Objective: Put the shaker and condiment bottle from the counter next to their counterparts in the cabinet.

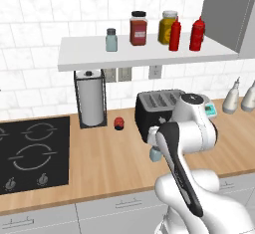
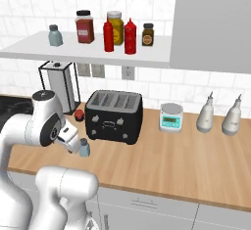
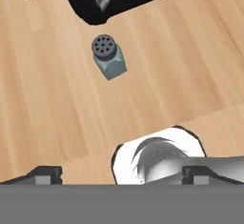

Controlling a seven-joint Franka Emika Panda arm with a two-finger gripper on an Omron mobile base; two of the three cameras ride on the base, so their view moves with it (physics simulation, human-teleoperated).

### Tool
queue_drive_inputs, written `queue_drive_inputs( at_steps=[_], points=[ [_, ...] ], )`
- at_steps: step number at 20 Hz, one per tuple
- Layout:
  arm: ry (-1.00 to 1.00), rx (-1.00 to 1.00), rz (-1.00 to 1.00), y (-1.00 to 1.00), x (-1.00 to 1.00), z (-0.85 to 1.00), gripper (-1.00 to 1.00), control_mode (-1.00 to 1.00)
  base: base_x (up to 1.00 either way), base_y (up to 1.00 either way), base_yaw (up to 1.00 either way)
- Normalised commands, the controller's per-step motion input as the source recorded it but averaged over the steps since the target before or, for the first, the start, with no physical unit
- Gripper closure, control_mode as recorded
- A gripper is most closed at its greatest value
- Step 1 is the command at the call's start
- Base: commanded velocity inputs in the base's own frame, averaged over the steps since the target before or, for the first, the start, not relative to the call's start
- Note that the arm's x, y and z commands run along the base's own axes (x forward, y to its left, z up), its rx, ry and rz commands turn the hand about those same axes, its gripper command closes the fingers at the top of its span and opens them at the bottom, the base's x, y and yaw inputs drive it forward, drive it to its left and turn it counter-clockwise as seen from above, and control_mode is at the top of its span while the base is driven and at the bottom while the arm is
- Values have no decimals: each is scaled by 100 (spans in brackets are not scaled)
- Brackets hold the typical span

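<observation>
Dark pincer [image 3: 121, 174] wide apart (empty) above shaker [image 3: 108, 56]

1. White tiled wall [image 1: 30, 39] runs along the far side, with outlets [image 1: 155, 71] under the shelf.
2. Light-wood counter [image 1: 99, 163] carries a black cooktop [image 1: 30, 153] at left.
3. Grey drawers [image 1: 119, 208] line the near edge.
4. Paper-towel holder [image 1: 91, 98], black toaster [image 2: 114, 116], kitchen scale [image 2: 171, 118] stand far back.
</observation>
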Motion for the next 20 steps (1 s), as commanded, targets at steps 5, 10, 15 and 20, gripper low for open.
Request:
queue_drive_inputs(
  at_steps=[5,10,15,20],
  points=[
    [0,0,0,-13,68,-3,-100,-100,0,0,0],
    [0,0,0,-5,57,-9,-100,-100,0,0,0],
    [0,4,0,6,2,-31,-100,-100,0,0,0],
    [2,0,-5,0,1,-98,-100,-100,0,0,0]
  ],
)
